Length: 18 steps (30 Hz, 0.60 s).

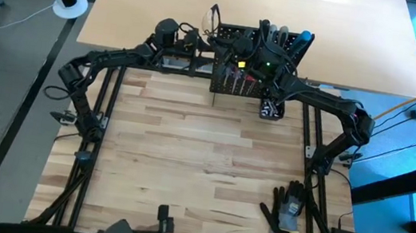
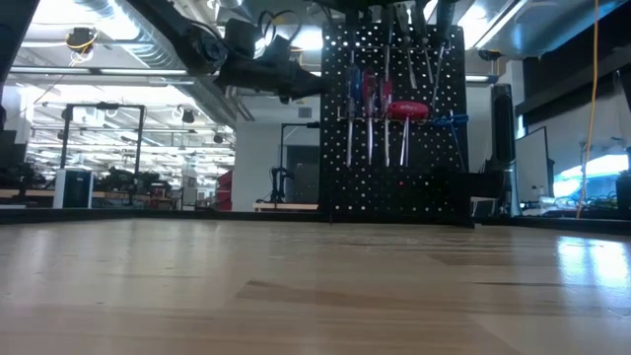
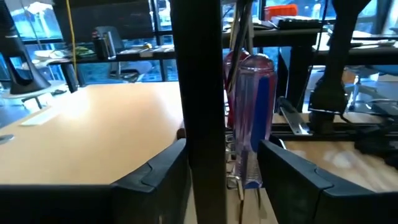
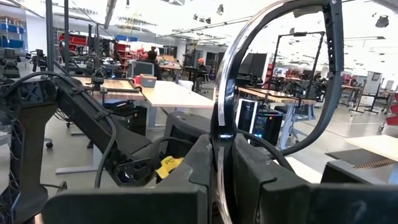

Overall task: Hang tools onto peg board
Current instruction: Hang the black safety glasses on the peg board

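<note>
My right gripper (image 1: 261,29), above the peg board (image 1: 238,82) at the counter's far edge, pinches a pair of clear safety glasses (image 4: 225,118) that I should lower gently onto a free peg, while my spread left gripper (image 1: 211,43) straddles the board's left edge to steady it.

Black peg board (image 2: 394,128) upright, far table edge; screwdrivers (image 2: 370,118) hanging.
</note>
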### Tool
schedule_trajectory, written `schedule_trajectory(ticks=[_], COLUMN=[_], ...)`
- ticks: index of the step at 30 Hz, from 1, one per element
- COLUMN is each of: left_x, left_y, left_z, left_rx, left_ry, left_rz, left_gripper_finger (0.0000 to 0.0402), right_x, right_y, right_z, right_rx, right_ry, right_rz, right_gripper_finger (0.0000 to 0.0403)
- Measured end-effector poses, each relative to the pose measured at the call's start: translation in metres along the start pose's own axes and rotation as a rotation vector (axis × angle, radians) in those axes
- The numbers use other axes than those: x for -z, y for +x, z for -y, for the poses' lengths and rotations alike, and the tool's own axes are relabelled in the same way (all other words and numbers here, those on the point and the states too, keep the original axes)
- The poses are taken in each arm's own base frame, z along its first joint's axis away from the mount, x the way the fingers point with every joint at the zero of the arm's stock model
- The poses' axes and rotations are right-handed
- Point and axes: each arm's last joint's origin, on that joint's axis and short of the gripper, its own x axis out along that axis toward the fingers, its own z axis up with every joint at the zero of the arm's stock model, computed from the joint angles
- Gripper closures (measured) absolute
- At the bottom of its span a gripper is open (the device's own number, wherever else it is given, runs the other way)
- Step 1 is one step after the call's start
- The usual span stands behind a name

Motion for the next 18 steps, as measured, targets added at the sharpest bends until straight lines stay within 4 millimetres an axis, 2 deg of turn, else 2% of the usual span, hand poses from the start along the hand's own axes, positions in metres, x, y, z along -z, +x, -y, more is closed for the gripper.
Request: schedule_trajectory(ticks=[10,18], left_x=[-0.001,0.000], left_y=[0.011,0.014], left_z=[0.016,0.021], left_rx=[0.048,0.066], left_ry=[-0.011,-0.026], left_rz=[-0.004,-0.023], left_gripper_finger=[0.0218,0.0218], right_x=[0.000,-0.010], right_y=[0.000,-0.007], right_z=[-0.001,0.000], right_rx=[-0.036,-0.025], right_ry=[0.025,0.049], right_rz=[0.000,0.008], right_gripper_finger=[0.0368,0.0368])
